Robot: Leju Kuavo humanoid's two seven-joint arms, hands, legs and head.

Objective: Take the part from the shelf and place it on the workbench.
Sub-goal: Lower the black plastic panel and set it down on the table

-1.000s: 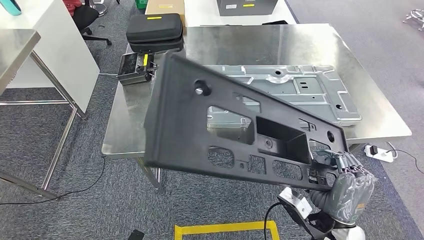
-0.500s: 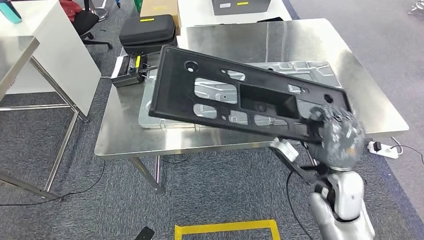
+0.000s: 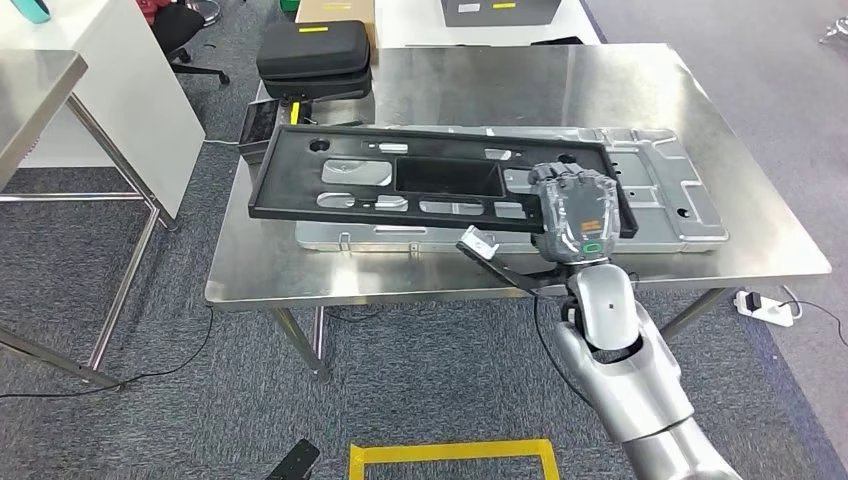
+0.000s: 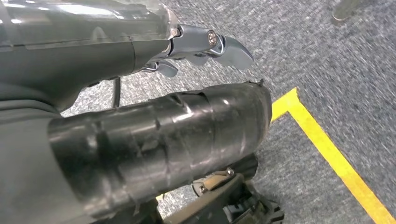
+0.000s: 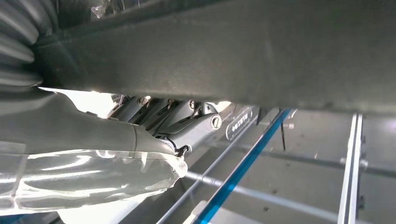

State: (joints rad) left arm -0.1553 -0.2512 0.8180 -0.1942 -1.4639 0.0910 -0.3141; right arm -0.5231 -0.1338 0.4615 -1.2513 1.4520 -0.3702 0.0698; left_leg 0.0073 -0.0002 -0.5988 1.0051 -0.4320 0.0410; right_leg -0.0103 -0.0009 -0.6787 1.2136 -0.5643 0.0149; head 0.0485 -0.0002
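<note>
The part is a long black plastic panel (image 3: 400,180) with several cut-outs. It lies nearly flat just over a silver stamped metal panel (image 3: 670,180) on the steel workbench (image 3: 560,80); I cannot tell whether it touches. My right hand (image 3: 578,212) grips its right end, back of the hand up. In the right wrist view the black panel (image 5: 233,51) runs across, with my fingers (image 5: 187,121) curled over its top side. My left hand (image 4: 140,107) hangs over grey carpet, holding nothing, fingers (image 4: 219,46) apart.
A black zip case (image 3: 313,55) and a small black device (image 3: 262,125) sit at the workbench's far left corner. A white table (image 3: 120,90) stands to the left. Yellow floor tape (image 3: 450,455) lies near my feet, a power strip (image 3: 765,305) at the right.
The black panel has swung from steeply tilted in front of me to nearly flat over the workbench. My right arm has reached forward with it.
</note>
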